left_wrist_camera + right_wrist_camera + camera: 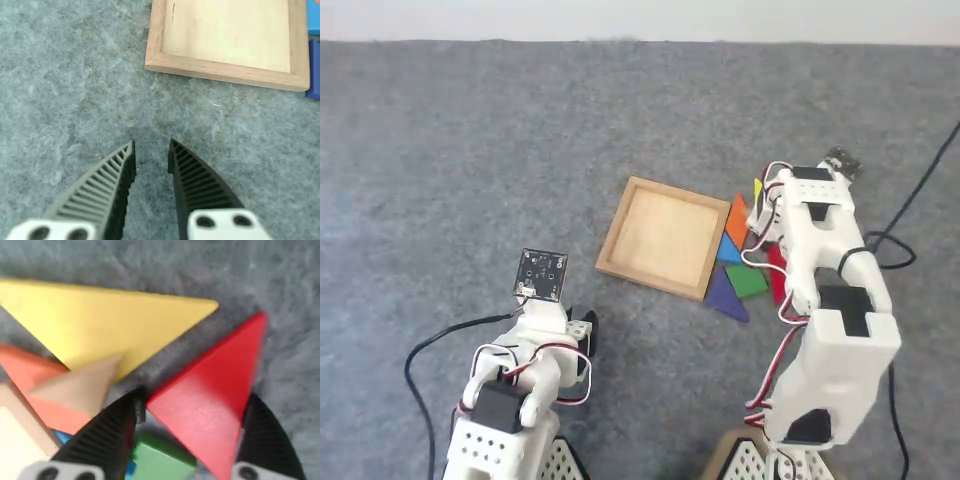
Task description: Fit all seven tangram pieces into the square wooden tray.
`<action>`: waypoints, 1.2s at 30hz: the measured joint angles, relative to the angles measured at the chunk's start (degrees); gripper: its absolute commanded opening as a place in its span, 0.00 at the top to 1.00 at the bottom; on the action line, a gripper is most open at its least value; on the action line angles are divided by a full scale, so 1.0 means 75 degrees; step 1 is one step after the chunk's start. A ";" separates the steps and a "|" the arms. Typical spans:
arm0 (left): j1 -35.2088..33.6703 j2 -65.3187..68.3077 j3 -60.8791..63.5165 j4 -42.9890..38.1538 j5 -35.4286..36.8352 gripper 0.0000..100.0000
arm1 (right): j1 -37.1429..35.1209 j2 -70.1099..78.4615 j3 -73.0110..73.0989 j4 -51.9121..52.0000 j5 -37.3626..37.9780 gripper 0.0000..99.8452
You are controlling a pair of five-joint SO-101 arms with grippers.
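Observation:
The square wooden tray [665, 238] lies empty at mid-table, and its near rim [225, 70] is ahead of my left gripper. The tangram pieces cluster at its right side: orange [737, 222], blue [727, 250], green [747, 280], purple [725, 296], yellow [758, 189] and a red triangle [777, 272]. My right gripper [195, 400] is low over them, its fingers against two edges of the red triangle [210, 395], beside the yellow triangle [100, 320]. My left gripper [151, 150] hovers open over bare carpet near the tray's front-left, nothing between its fingers.
Grey carpet [470, 150] covers the whole table, with wide free room left of and behind the tray. The right arm's white body [830, 300] hides part of the piece cluster. A black cable [920, 190] runs at the right edge.

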 measured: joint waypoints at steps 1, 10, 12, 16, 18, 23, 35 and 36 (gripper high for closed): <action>0.0000 0.0000 0.0000 0.0000 0.0000 0.89 | 0.0012 0.0000 0.0000 0.0082 0.0188 0.79; 0.0000 0.0000 0.0000 0.0000 0.0000 0.89 | 0.0023 -0.0117 -0.0012 0.0481 0.1723 0.79; 0.0000 0.0000 0.0000 0.0000 0.0000 0.89 | 0.0023 -0.0270 -0.0176 0.0844 0.2110 0.79; 0.0000 0.0000 0.0000 0.0000 0.0000 0.89 | 0.0000 -0.0996 -0.0727 0.1547 0.2649 0.79; 0.0000 0.0000 0.0000 0.0000 0.0000 0.89 | -0.0199 -0.1336 -0.0938 0.1805 0.2825 0.79; 0.0000 0.0000 0.0000 0.0000 0.0000 0.89 | -0.1231 -0.1641 -0.1067 0.1969 0.3821 0.79; 0.0000 0.0000 0.0000 0.0000 0.0000 0.89 | -0.3423 -0.1641 -0.1078 0.0750 0.8662 0.79; 0.0000 0.0000 0.0000 0.0000 0.0000 0.89 | -0.3505 -0.1582 -0.1149 0.0668 0.8932 0.79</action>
